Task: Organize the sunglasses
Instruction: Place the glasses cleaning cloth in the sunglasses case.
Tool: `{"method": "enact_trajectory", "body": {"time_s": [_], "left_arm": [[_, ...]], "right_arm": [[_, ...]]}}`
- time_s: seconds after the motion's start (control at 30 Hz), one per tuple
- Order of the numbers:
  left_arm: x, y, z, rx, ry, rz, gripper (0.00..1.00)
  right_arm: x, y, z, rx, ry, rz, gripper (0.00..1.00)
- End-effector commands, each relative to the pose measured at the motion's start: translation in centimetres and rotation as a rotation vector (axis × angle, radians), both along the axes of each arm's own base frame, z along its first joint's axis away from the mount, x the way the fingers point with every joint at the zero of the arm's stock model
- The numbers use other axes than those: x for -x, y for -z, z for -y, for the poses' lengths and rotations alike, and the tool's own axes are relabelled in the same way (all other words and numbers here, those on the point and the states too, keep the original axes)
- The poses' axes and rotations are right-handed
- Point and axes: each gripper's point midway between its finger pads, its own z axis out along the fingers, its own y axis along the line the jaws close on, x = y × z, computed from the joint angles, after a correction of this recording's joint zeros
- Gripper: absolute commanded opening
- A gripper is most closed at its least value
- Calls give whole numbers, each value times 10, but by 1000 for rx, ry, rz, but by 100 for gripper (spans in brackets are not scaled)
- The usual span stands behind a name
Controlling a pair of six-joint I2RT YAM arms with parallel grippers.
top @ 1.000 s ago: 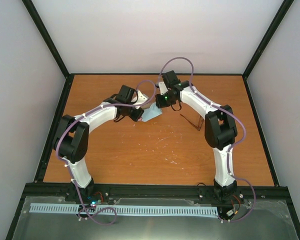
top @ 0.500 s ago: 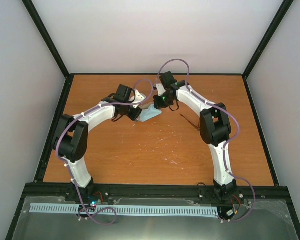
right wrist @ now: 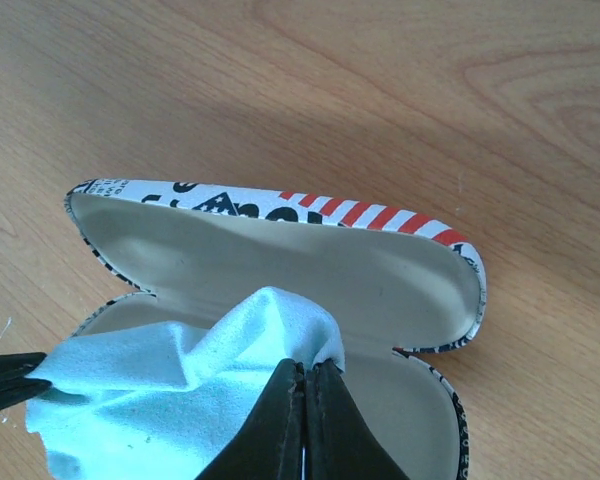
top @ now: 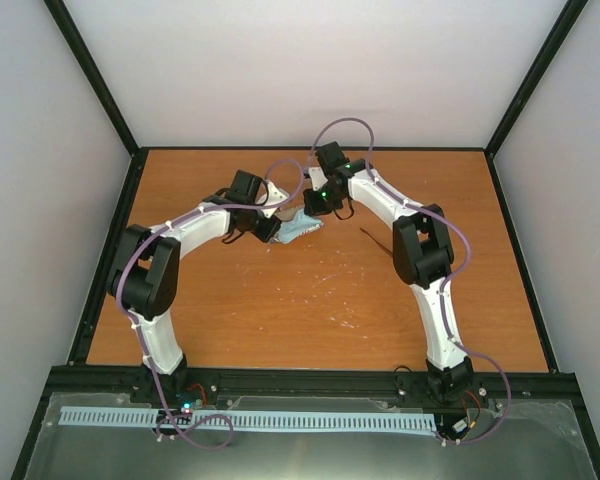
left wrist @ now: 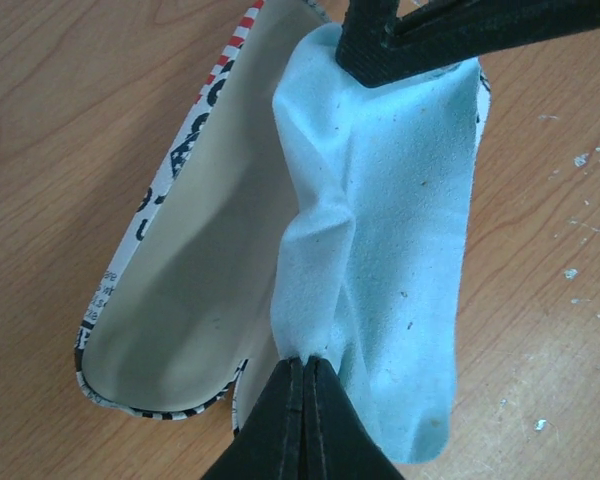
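Note:
Both grippers are shut on the light blue cloth [top: 298,226], one at each end, and hold it over the open flag-patterned case [left wrist: 180,280]. In the left wrist view my left gripper [left wrist: 305,362] pinches the near end of the cloth [left wrist: 400,220]. The right gripper's fingers [left wrist: 410,40] grip the far end. In the right wrist view my right gripper [right wrist: 305,368] pinches the bunched cloth [right wrist: 180,390] above the case's beige lining [right wrist: 310,260]. The sunglasses [top: 373,236] lie on the table to the right, partly hidden behind the right arm.
The orange-brown wooden table [top: 280,310] has black rails along its edges and pale walls around it. The two arms arch inward and meet at the table's far middle. White scuff marks [top: 330,280] dot the table's middle.
Both grippers have moved a little lower with the cloth. The cloth now hangs more bunched between them. The sunglasses have not moved.

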Motion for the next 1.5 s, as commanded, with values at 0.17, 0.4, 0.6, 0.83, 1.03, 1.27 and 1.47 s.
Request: {"method": "enact_trajectory", "body": {"time_s": [0.17,0.4,0.6,0.83,1.03,1.27,1.47], "left_arm": [[-12,6,-10,11,-5,5,1],[-15,11,-8,16,-3,-4,1],[-19,12,-12,14,-9,1,1],[-27,13,-22,-1,-20,9,1],[-34,14,-27,-4,-28,14,1],[-40,13,-24,4,-28,15,1],[-41,15,-24,3,-27,11,1]], "right_arm": [[1,8,-12,-8,-32,-24,3],[-2,9,-15,-14,-35,-23,3],[-6,11,-16,-12,-32,-20,3],[-5,26,-11,22,-38,-36,3],[-7,32,-7,41,-30,-37,3],[-20,27,2,48,23,9,3],[-24,26,3,41,31,17,3]]}}
